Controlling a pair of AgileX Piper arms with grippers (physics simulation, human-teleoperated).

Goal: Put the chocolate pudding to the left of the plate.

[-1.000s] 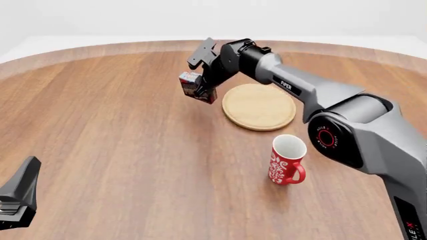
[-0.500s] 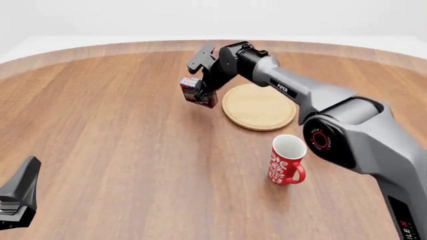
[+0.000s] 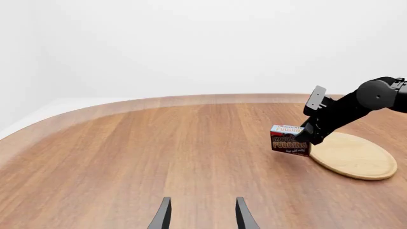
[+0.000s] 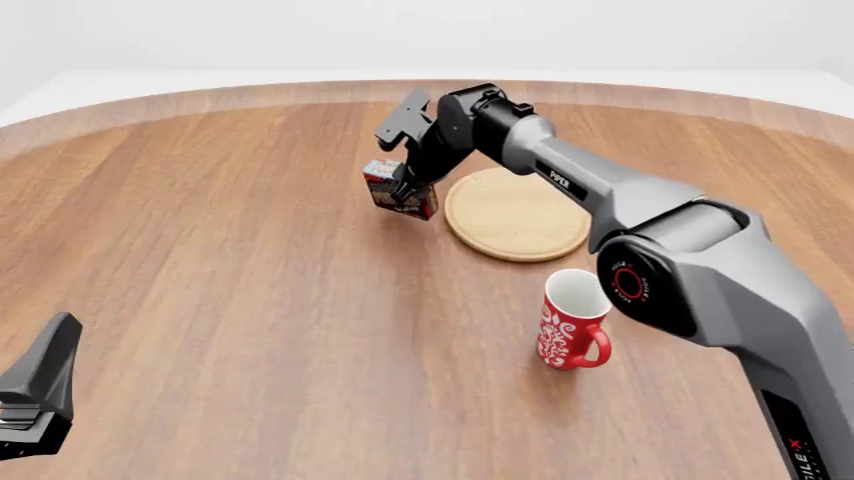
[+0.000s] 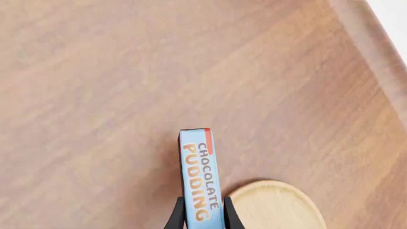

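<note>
The chocolate pudding point(image 4: 400, 189) is gripped tight by the right tool point(image 4: 404, 184), just left of the plate point(image 4: 518, 214); the left tool point(image 3: 200, 214) is held open, empty

Evenly and brightly lit throughout, with soft diffuse light from above and no single strong source. Only faint, blurred-edged shadows: a dim smudge on the counter point(image 4: 240, 300) under the pudding point(image 4: 400, 189), another beside the mug point(image 4: 574, 320), a thin dark rim along the near edge of the plate point(image 4: 518, 213). No glare; just a mild sheen on the grey arm shell. Clean, noiseless renders, sharp from front to back, no motion blur, no bending at the edges. Pale, flat white backdrop beyond the counter. In the right wrist view, crisp lettering on the pudding point(image 5: 199, 171) ahead of the dark fingers point(image 5: 175, 217), a soft shadow on the wood just beyond them.
</note>
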